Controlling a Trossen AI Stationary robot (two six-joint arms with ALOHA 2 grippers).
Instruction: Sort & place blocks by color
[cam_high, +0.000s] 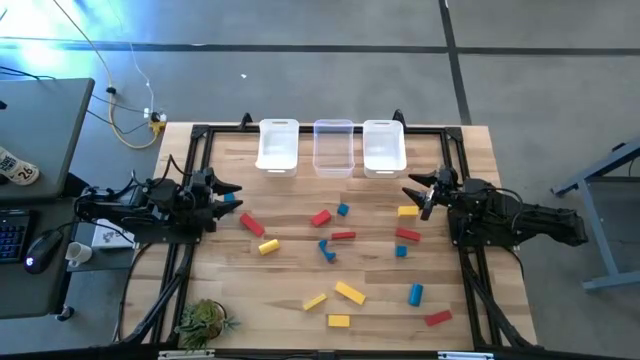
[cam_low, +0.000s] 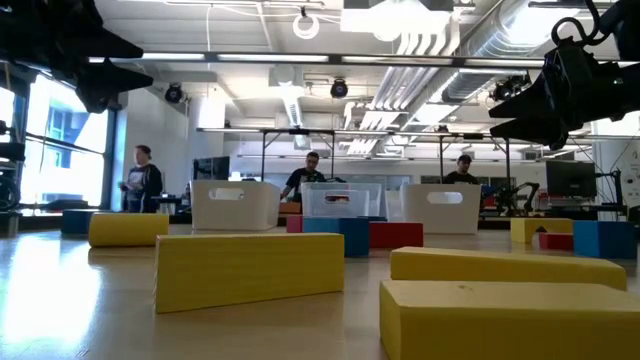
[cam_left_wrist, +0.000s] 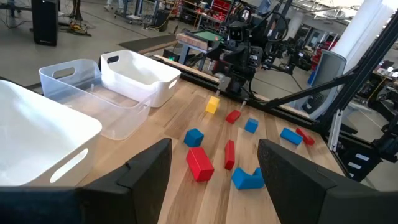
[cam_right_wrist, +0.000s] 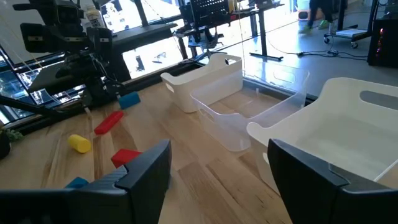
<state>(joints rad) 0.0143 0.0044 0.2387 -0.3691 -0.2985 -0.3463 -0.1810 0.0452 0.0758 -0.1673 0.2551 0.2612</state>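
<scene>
- We are seeing the left gripper (cam_high: 232, 190) hanging at the worktop's left edge, its dark fingers spread wide and carrying nothing.
- The right gripper (cam_high: 413, 192) is hanging at the right edge, likewise spread and empty, just beside a yellow block (cam_high: 407, 211).
- Both are hovering over a pale, wood-grained worktop (cam_high: 290, 290) with a black frame around it.
- The blocks (cam_high: 340, 262) are lying loose across the middle and near side of the worktop, all outside the bins: small, matte, solid-coloured pieces, cubes, short bars and stubby cylinders.
- From above we are counting about five red, five yellow and five blue, though small ones are hard to tell.
- Three bins (cam_high: 332, 147) are standing in a row along the far edge, touching or nearly so: two opaque white ones flanking a clear one, each with rounded corners and handle slots.
</scene>
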